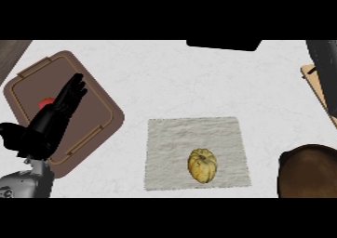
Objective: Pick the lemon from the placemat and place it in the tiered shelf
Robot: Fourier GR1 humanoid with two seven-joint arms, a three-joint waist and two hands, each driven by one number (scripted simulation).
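Observation:
A yellow ridged lemon (203,165) lies on the pale grey placemat (171,135), in the mat's lower right part. At the right edge, a tan board with dark posts (321,88) looks like part of the tiered shelf, mostly cut off by the view. My left hand (51,118) stands at the left with straight fingers pointing up, open and holding nothing, well left of the lemon. My right hand does not show.
A brown rounded tray (96,111) lies under my left hand, with a small red thing (44,102) on it partly hidden by the fingers. A dark brown rounded object (312,169) sits at the lower right. A black object (223,44) is at the top edge.

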